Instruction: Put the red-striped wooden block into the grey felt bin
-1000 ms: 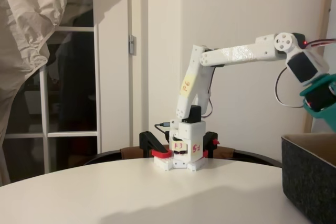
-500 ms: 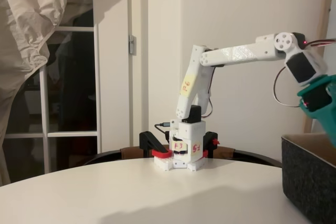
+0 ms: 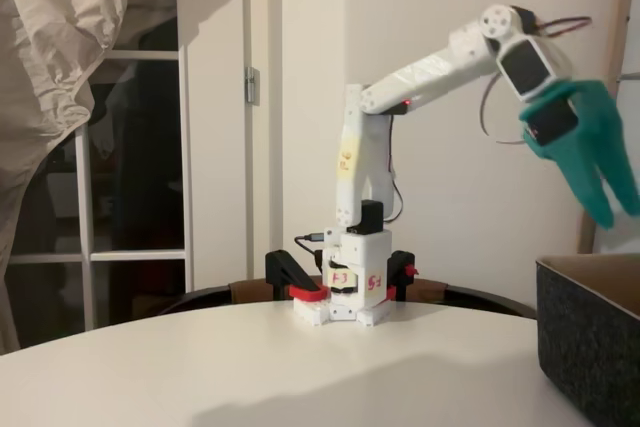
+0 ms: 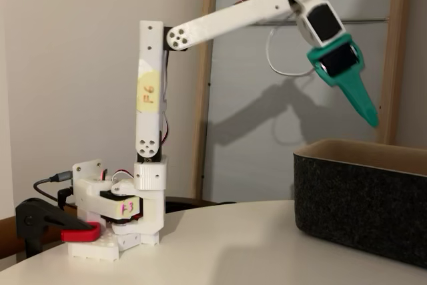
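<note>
Teal gripper raised above the grey felt bin, which stands on the table; the fingers are part open and hold nothing. The red-striped wooden block's place cannot be told. Judged rigid and light, best pinched across flat sides.

Item count: one white jointed robot arm, one teal two-finger gripper, one dark grey straight-walled felt bin, one round white table.
</note>
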Controlling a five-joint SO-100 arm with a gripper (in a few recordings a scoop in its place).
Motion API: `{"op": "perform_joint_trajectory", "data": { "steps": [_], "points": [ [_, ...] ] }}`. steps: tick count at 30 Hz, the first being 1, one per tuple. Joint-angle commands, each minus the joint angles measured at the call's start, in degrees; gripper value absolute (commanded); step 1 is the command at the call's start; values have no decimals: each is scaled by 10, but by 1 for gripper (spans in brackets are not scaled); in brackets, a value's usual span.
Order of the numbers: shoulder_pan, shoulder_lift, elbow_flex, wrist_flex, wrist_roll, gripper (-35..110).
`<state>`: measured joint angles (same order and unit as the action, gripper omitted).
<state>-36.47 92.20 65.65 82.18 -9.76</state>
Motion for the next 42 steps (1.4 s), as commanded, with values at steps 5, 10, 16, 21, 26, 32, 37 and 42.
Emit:
{"op": "perform_joint_trajectory", "data": {
  "steps": [5,10,16,21,26,32,37,42],
  "points": [
    [15,174,87,22,69,22],
    [99,277,175,31,171,19],
    [273,333,237,40,352,16],
    [467,331,239,46,527,16],
    [642,330,240,45,674,17],
    [800,330,246,43,777,18],
    [896,332,278,42,817,17],
    [974,341,320,42,850,14]
  ]
}}
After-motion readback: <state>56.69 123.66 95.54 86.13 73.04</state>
